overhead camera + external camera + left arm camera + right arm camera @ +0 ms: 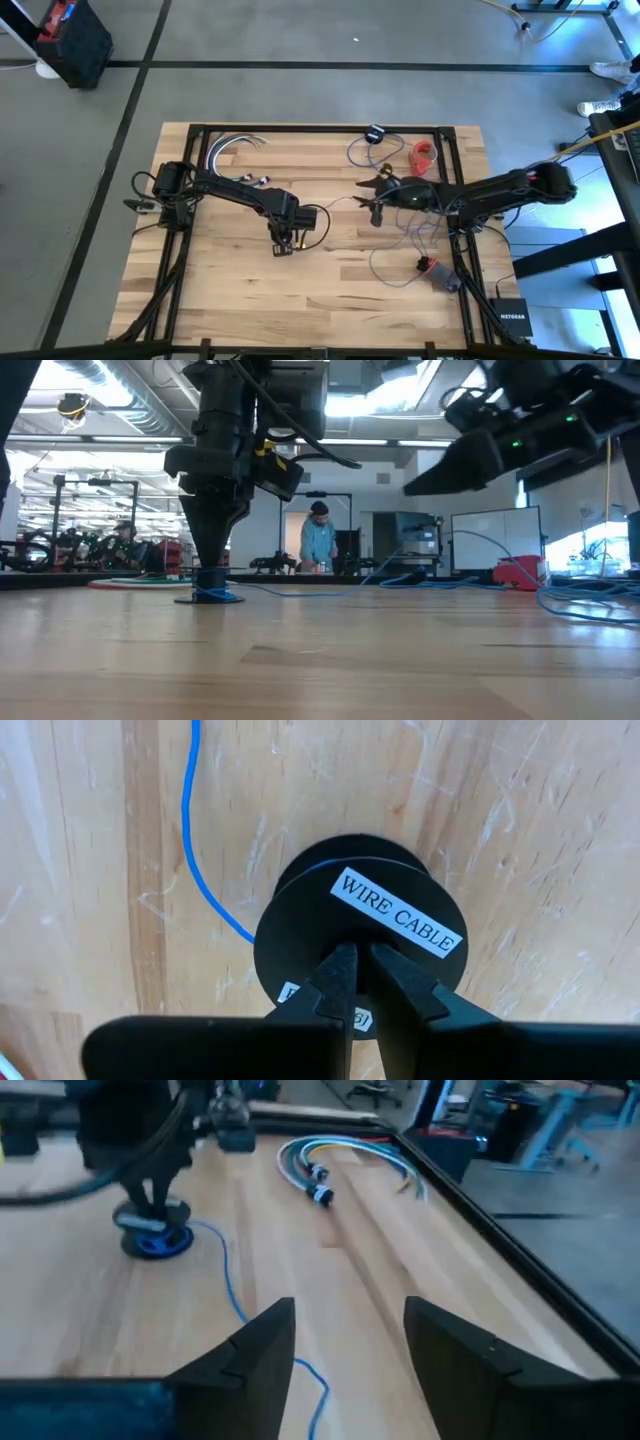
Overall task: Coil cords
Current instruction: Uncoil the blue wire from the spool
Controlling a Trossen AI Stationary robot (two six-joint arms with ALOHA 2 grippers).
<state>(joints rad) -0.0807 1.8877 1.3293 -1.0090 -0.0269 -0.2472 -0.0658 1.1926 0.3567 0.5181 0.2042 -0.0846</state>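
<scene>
Left gripper (358,982) pins the spool (360,925) upright on the tabletop (230,290), fingers closed on its top flange, as an anchor. Right gripper (345,1350) hovers with fingers apart above the slack cord (232,1295), which trails from the spool to loose loops under the right arm.

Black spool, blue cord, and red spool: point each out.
Black spool (360,935), left wrist view, on its labelled top disc.
Blue cord (190,840), left wrist view, on the strand lying on the wood.
Red spool (425,154), high view, on its top.
</scene>
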